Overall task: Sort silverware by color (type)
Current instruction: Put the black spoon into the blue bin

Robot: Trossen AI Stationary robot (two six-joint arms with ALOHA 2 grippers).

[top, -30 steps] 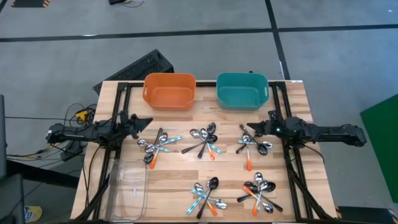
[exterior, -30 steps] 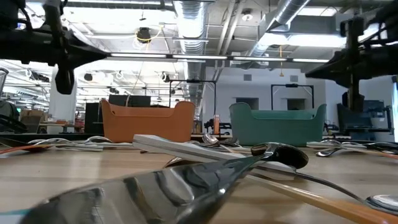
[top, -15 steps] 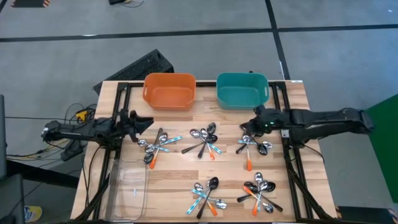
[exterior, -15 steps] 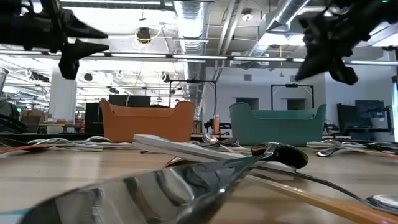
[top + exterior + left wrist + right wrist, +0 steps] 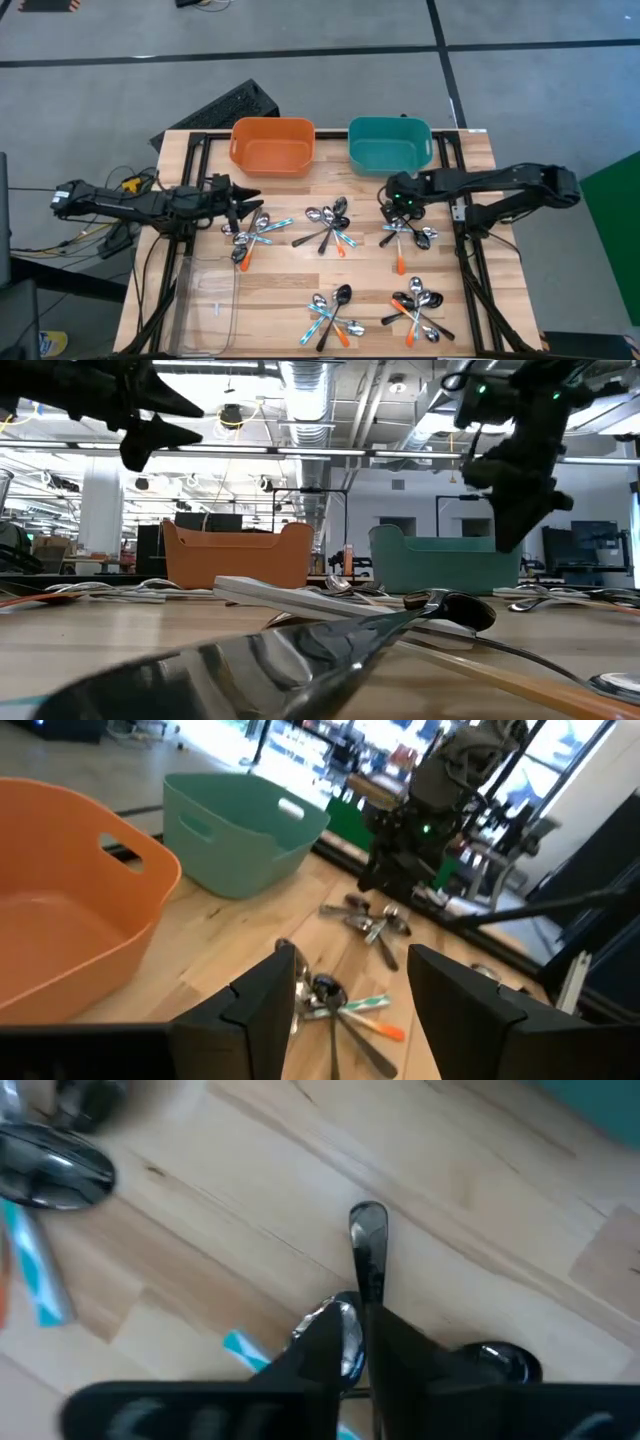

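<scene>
We see bare worktop (image 5: 290,285) in a wide band across the middle of the high view, between the upper row of spoon piles and the lower row, so a hand could pass there. The orange bin (image 5: 272,146) and the teal bin (image 5: 390,145) stand along the upper edge, with a narrow gap between them. A clear tray (image 5: 207,300) takes the lower left corner. Five spoon clusters crowd the centre: upper left (image 5: 250,232), upper middle (image 5: 328,224), upper right (image 5: 408,235), lower middle (image 5: 334,316), lower right (image 5: 417,310). The left hand (image 5: 243,199) sits just beside the upper left cluster; the right hand (image 5: 398,203) hangs over the upper right one, blocking approach there.
</scene>
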